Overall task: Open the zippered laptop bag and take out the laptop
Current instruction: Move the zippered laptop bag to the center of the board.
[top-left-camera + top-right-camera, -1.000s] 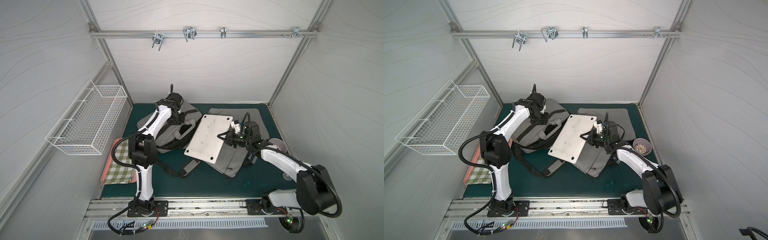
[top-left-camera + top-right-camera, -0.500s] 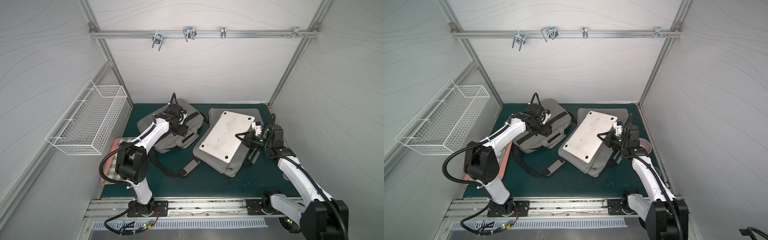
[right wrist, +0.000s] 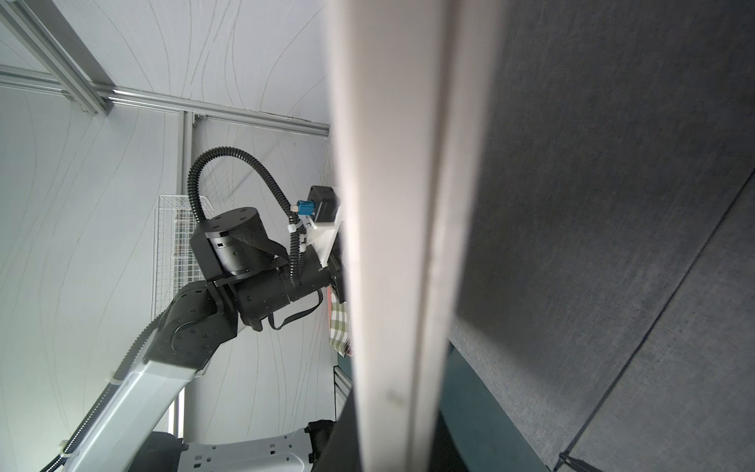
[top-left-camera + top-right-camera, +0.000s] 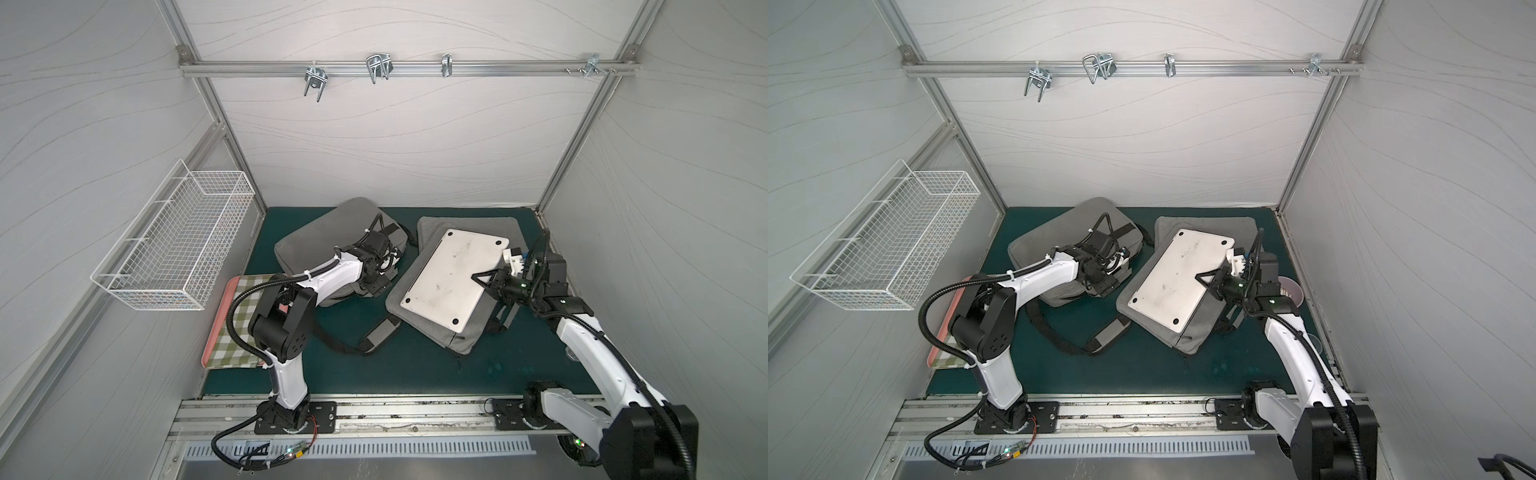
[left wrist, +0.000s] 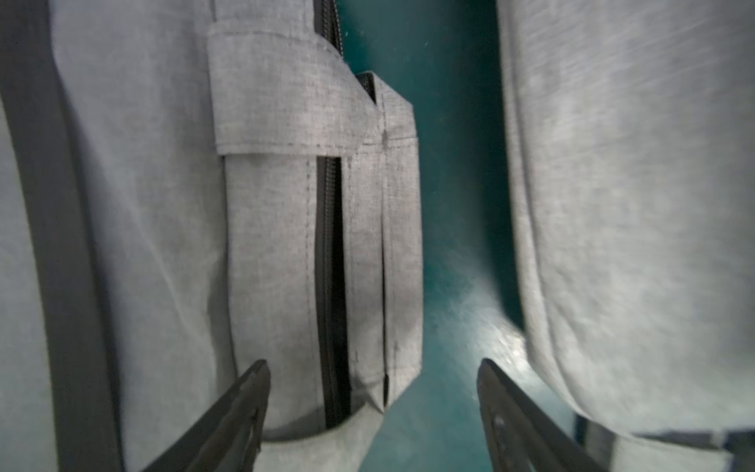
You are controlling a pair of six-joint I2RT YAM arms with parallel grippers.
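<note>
Grey cloth makes up the soft laptop bag (image 4: 320,245), which lies flat on the dark green mat (image 4: 415,374). Its black zipper (image 5: 331,286) looks open in a long thin slit. The left gripper (image 4: 376,286) hangs just over the bag's end, its thin black fingers (image 5: 241,408) spread wide apart. The silver laptop (image 4: 453,276) is out of the bag. It is a smooth flat rectangle with four round black feet facing up, resting on another grey bag (image 4: 457,338). The right gripper (image 4: 484,282) pinches the laptop's side edge.
</note>
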